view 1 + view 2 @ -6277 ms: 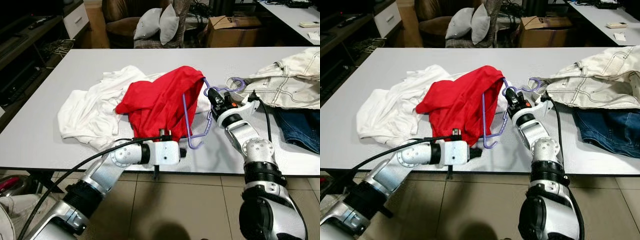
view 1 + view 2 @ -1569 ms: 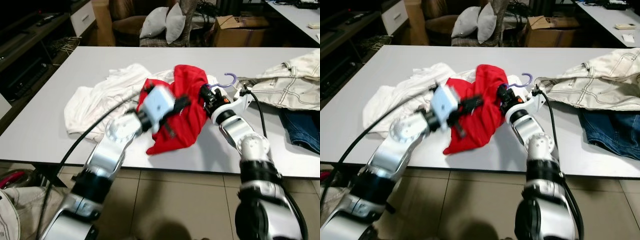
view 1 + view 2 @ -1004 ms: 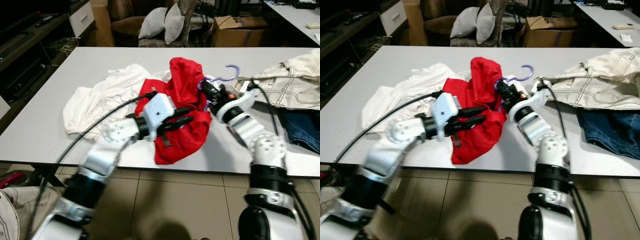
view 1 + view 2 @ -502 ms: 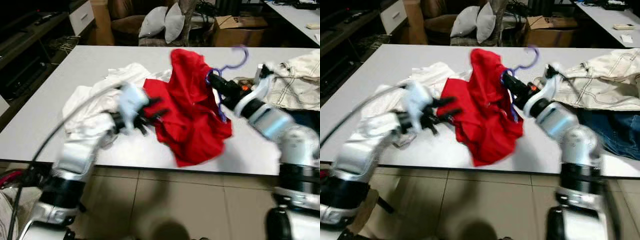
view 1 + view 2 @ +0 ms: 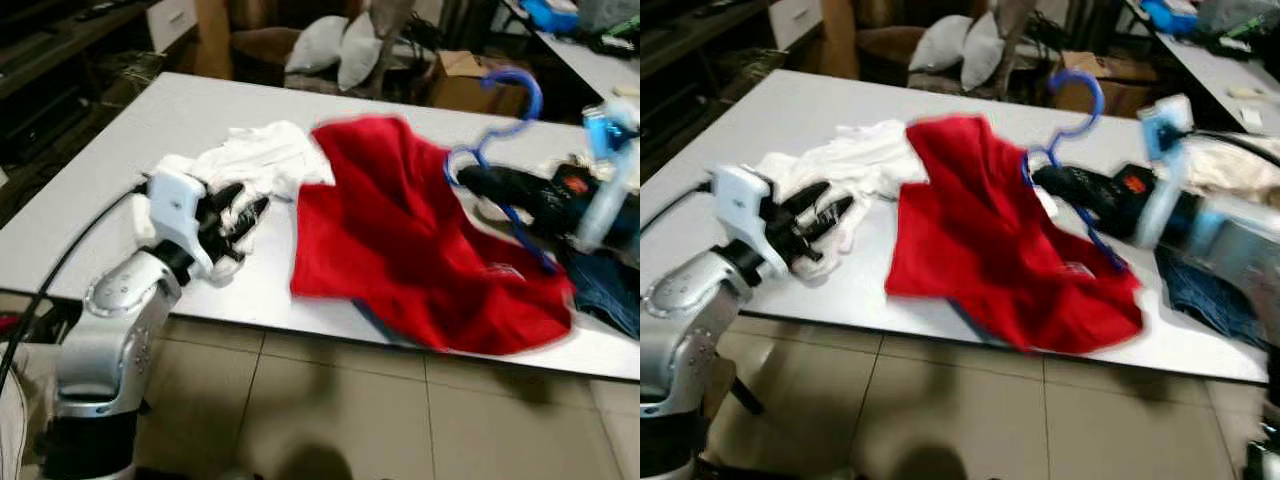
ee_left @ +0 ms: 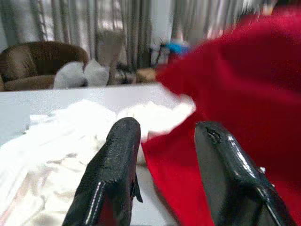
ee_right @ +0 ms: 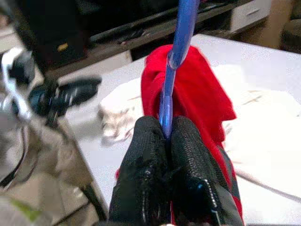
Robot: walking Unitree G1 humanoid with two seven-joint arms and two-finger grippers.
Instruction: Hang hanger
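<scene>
My right gripper [image 7: 163,141] is clamped on the blue hanger [image 5: 1077,118], its two fingers pinched tight on the wire just below the hook. In the head views the hanger sits right of centre, hook uppermost, and the red shirt [image 5: 420,235] drapes from it down across the table [image 5: 150,120], its lower edge spilling toward the near rim at lower right.

Half a second ago the shirt was bunched in the middle of the frame with my left gripper [image 5: 235,212] reaching into its folds. Now the shirt has swung out and spread wide to the right, lifted partly off the surface, and my left gripper has let go and drawn back to the left side of the frame. It rests near the white clothes [image 5: 255,160], fingers well apart with nothing between them; its wrist camera looks past both fingers [image 6: 117,160] at the white cloth and the edge of the red shirt.

I judge from this that the shirt is on the hanger and my right arm alone carries it. The whole view is blurred, so I take it my arms are moving over the table. What remains is to find a rail and hook the hanger over it; no rail is visible yet.
</scene>
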